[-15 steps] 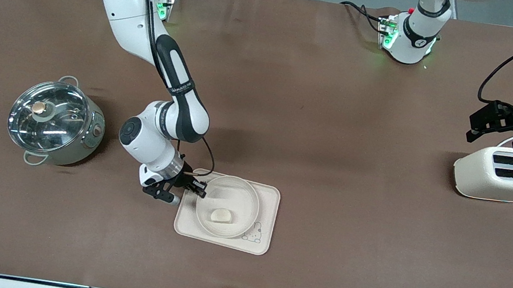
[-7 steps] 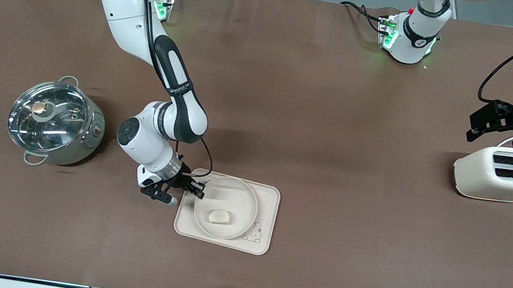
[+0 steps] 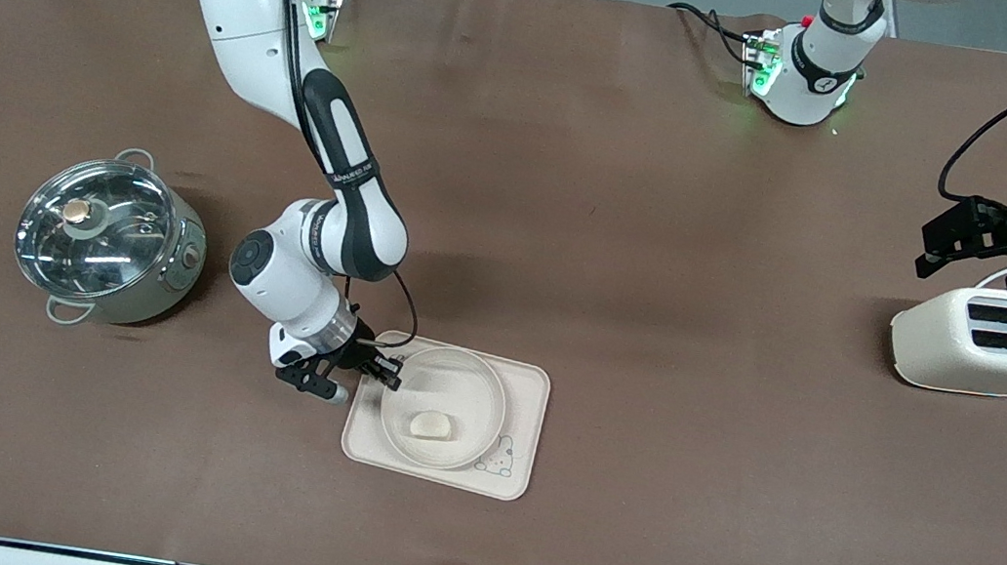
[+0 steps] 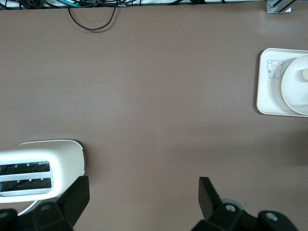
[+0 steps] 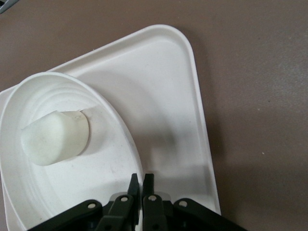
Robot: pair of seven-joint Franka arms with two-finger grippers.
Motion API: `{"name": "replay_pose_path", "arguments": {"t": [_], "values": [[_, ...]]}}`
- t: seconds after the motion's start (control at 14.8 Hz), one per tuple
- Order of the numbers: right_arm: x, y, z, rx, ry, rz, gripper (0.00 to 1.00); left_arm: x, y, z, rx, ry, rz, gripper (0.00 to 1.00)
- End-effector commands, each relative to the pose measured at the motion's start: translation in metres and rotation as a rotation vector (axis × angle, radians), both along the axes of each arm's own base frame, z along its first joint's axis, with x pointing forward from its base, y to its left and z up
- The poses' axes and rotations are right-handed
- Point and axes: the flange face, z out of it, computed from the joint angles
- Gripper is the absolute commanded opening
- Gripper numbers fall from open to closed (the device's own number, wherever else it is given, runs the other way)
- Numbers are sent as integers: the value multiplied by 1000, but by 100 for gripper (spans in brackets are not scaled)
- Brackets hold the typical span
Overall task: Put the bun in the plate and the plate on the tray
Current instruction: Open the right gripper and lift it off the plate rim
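The plate (image 3: 444, 407) is seen resting on the tray (image 3: 532, 395), with the bun (image 3: 431, 425) lying in it, a little nearer the front camera than the plate's middle. The right hand (image 3: 392, 377) is held at the plate's rim on the side toward the right arm's end of the tabletop, its fingers (image 5: 147, 185) pinched narrow on that rim. The plate therefore lies from the hand toward the left arm's end. The plate is round and has no long axis; the tray's long axis runs from the right arm's end toward the left arm's end, its rabbit drawing (image 3: 498, 459) at the near corner. The left hand (image 3: 948, 242) is kept waiting, spread wide and holding nothing, over the tabletop just beside the toaster (image 3: 993, 341), well apart from the tray. Both placements are judged done, so only a release and withdrawal appear to be left. A lidded pot (image 3: 108, 237) stands near the right arm's end.
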Motion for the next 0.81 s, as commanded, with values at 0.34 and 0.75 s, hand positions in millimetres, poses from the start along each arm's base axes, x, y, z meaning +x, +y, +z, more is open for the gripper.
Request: {"name": "replay_pose_path", "arguments": {"t": [0.34, 0.75], "values": [[9, -4, 1, 23, -13, -23, 4, -3, -2, 7, 0, 15, 9, 100], [8, -2, 1, 88, -5, -104, 88, -6, -4, 6, 53, 24, -8, 100]]}}
